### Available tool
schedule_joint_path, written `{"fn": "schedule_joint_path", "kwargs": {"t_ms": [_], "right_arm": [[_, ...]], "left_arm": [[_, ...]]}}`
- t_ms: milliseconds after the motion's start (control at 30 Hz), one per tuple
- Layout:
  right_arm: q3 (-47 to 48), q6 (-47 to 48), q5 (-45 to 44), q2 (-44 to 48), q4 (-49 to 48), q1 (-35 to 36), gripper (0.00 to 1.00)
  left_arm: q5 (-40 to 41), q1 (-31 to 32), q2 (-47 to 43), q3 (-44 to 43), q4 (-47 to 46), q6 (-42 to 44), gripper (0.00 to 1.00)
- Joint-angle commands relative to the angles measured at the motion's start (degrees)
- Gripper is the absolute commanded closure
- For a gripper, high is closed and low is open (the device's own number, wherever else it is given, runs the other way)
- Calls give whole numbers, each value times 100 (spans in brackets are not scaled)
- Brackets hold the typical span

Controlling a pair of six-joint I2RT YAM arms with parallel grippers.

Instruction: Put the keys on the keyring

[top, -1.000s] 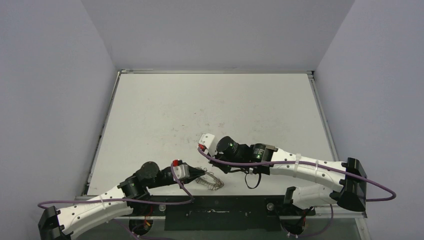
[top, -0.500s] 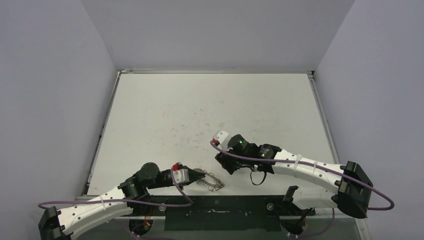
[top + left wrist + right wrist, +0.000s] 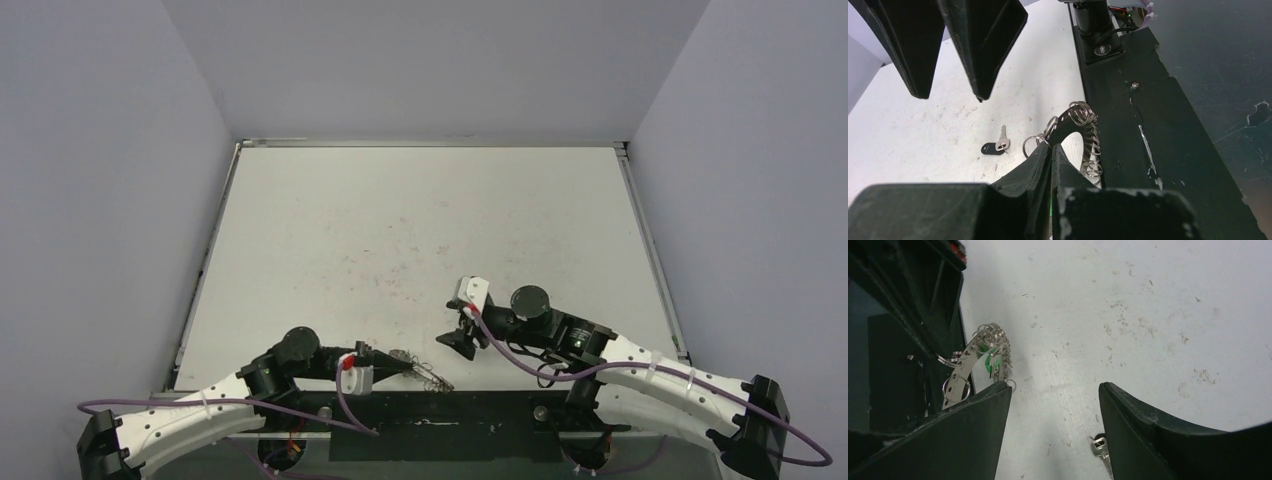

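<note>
Judging from the overhead view, the threading is not yet done: the left gripper [image 3: 403,366] is held well above the near edge of the table [image 3: 420,220], clamped on the keyring [image 3: 427,375], while the right gripper [image 3: 458,343] hangs just beside it with its fingers pointing only slightly down; the keys cannot be made out from here. Through the left wrist camera, the fingers are pressed together on the ring's flat band, which arches up and away at the edge of the black base plate [image 3: 1158,125] with its wire loops dangling. The keys [image 3: 997,145], a small silver key with a black tag, lie loose on the white surface, apart from the ring and below the right gripper's spread fingers. Through the right wrist camera, the jaws stand wide and empty; the keys peek in at the bottom edge beside one finger, and the ring sits off toward the other. What is left, as I read it, is to pick up the keys and hook them onto a loop.
</note>
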State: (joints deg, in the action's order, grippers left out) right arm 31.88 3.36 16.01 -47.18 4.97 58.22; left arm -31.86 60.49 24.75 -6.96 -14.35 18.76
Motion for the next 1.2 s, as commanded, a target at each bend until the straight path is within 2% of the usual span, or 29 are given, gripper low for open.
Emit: {"fn": "schedule_joint_path", "kwargs": {"t_ms": [0, 167, 300, 500, 700, 1033, 1167], "right_arm": [[-395, 1220, 1141, 134, -1064, 71, 35], [-531, 2435, 1690, -68, -1307, 285, 39], [-524, 2955, 1678, -360, -1503, 527, 42], [-303, 3304, 1824, -945, -1520, 772, 52], [-283, 3518, 1840, -1027, -1577, 853, 61], [-325, 3582, 1966, -841, -1746, 908, 61], [-260, 3694, 2114, -877, -1636, 992, 67]], "left_arm": [[-320, 75, -54, -16, -141, 580, 100], [-372, 108, 6, -33, -75, 655, 100], [-384, 136, 70, -26, -158, 610, 100], [-348, 164, 122, -43, -254, 479, 100], [-312, 190, 52, 5, -408, 337, 100], [-339, 200, 158, 10, -615, 193, 100], [-323, 209, 196, -4, -645, 164, 100]]}}
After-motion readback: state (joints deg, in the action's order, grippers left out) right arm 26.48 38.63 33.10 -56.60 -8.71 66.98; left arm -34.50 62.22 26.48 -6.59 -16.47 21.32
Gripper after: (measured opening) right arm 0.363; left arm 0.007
